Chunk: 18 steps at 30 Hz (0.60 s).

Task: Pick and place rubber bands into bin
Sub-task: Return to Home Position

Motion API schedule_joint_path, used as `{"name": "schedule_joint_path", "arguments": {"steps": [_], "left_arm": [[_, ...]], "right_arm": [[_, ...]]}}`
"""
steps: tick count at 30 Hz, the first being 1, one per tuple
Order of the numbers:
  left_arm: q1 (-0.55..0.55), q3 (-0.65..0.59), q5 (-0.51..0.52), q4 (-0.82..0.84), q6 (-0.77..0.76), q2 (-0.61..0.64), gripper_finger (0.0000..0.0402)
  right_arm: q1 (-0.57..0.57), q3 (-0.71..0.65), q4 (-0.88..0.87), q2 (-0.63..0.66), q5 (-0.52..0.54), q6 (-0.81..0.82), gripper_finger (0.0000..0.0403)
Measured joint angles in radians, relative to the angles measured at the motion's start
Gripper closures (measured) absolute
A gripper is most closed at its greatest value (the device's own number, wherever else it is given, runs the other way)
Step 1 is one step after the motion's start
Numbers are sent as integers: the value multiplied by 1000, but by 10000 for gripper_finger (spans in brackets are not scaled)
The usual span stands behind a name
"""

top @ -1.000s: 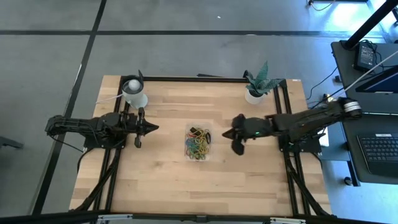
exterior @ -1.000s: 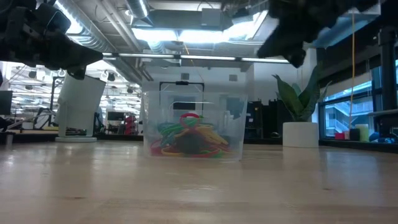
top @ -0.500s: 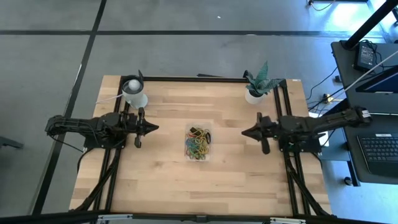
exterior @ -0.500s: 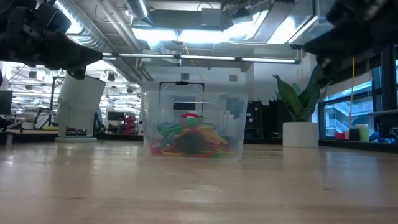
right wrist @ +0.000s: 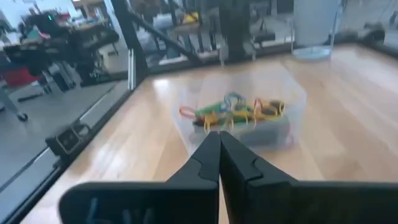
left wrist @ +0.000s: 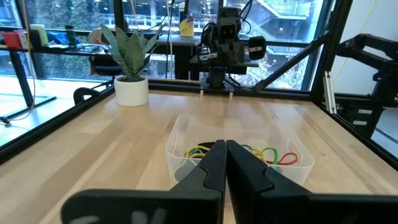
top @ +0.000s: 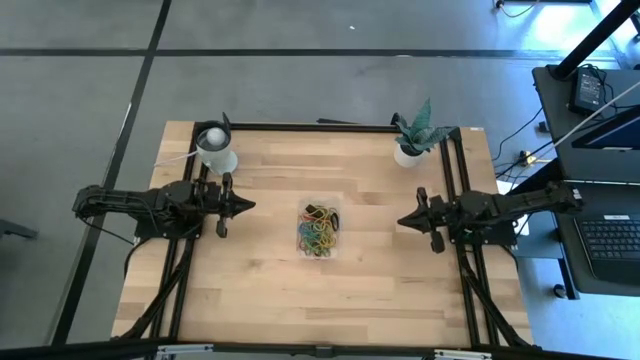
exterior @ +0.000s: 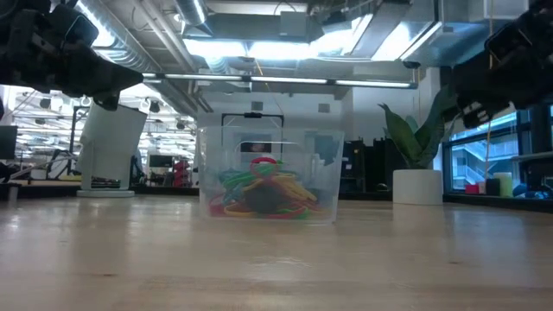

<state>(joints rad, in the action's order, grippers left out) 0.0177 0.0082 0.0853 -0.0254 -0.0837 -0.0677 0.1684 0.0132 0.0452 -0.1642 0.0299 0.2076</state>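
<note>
The rubber bands (top: 320, 232) are seen heaped in the bin (top: 299, 215) at the middle of the table (top: 260, 290), none being found loose, so the job is judged done, the left gripper (top: 248, 205) and right gripper (top: 402, 221) being clenched empty at either side.

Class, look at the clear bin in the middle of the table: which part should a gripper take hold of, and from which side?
Probably the top edge of one long wall of the bin, coming straight down from above, one finger inside and one outside. It stands upright and open-topped, and the rubber bands lie low, leaving the upper wall bare.
</note>
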Motion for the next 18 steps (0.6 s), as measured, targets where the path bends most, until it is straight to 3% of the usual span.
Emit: {"name": "schedule_joint_path", "arguments": {"steps": [18], "left_arm": [[0, 0, 0, 0, 0, 0, 396]], "right_arm": [[0, 1, -35, -4, 2, 25, 398]]}}
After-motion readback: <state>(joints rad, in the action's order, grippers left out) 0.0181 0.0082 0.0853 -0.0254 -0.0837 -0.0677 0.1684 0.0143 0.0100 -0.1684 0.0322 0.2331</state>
